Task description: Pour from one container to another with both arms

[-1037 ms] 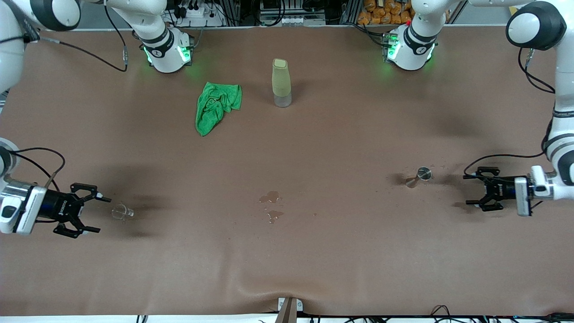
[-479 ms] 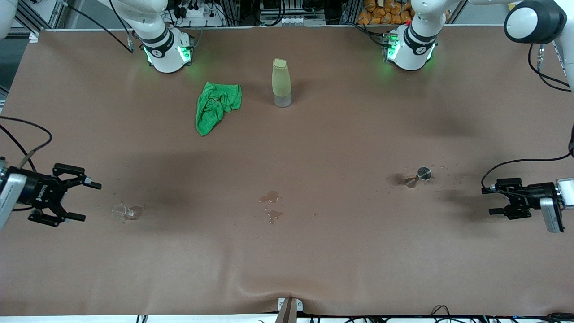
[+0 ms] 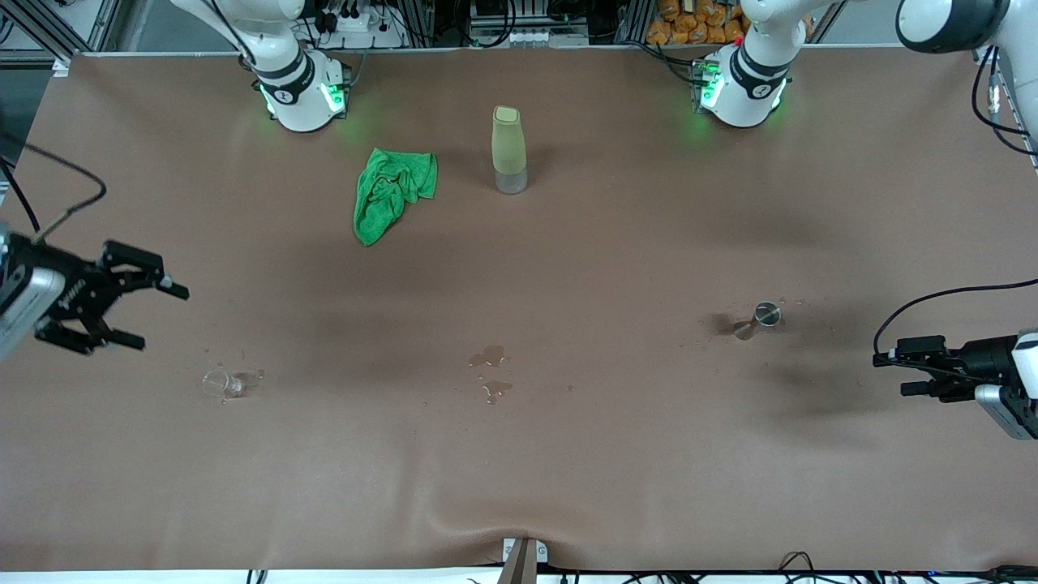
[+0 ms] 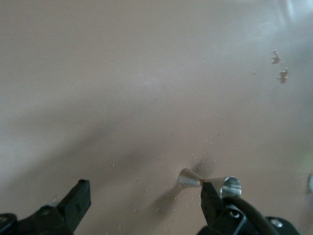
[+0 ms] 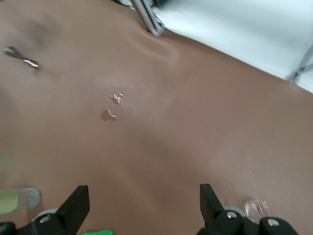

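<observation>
Compared with a second ago, you can see both arms have drawn back from their objects. The right gripper, which was already well above the table and to one side of the glass cup, has lifted away toward the right arm's end of the table and now hangs over bare table, well apart from the cup. Its fingers are spread wide and hold nothing; the right wrist view shows the two fingertips far apart with only table between them.

The cup has not moved: it stands on the brown table near the right arm's end, with a few droplets beside it. Farther along, the green cloth and the tall yellow-green bottle sit unchanged close to the robots' bases, and the small puddles lie nearer the front camera, about mid-table.

The steel jigger also remains where it was, toward the left arm's end, with specks of liquid around it. The left gripper has pulled back from it to the table's edge, and is open and empty; in the left wrist view you see its fingers set wide apart, with the jigger on the table just past one tip, not touched.
</observation>
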`<state>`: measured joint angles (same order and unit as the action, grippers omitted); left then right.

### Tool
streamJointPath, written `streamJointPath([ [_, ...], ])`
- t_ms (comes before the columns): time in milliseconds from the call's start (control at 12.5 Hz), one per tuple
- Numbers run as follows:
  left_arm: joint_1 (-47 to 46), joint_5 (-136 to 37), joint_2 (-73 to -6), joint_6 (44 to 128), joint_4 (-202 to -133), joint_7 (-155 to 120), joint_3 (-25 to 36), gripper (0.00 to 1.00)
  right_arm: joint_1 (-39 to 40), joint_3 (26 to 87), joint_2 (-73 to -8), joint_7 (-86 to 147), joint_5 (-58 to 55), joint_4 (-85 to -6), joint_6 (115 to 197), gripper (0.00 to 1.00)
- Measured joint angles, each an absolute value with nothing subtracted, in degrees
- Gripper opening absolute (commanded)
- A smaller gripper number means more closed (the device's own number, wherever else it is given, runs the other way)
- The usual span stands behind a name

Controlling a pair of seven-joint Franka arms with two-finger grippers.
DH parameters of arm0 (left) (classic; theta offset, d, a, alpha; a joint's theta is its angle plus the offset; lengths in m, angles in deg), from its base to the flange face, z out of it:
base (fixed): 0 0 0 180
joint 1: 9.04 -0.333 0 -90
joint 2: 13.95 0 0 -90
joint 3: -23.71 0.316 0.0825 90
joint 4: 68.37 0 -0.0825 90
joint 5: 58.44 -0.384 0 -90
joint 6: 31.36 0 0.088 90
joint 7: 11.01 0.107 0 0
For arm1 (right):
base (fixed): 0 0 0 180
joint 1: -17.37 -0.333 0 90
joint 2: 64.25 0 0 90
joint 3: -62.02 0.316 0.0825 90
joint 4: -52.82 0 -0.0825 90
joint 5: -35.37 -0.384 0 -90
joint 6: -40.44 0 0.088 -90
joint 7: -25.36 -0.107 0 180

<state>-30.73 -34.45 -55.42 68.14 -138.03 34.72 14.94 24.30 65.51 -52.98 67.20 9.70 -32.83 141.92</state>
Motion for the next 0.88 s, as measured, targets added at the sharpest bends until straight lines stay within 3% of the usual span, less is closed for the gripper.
streamJointPath([
  [479,-26.2,-44.3,-47.0,67.4,-137.9,26.8,14.9,1.00,17.7,60.7,-61.4,37.9,28.6,-34.1,132.7,1.00],
  [877,-24.7,-48.6,-42.1,62.7,-138.0,21.8,14.7,1.00,17.4,58.9,-63.8,31.2,33.3,-34.4,128.6,1.00],
])
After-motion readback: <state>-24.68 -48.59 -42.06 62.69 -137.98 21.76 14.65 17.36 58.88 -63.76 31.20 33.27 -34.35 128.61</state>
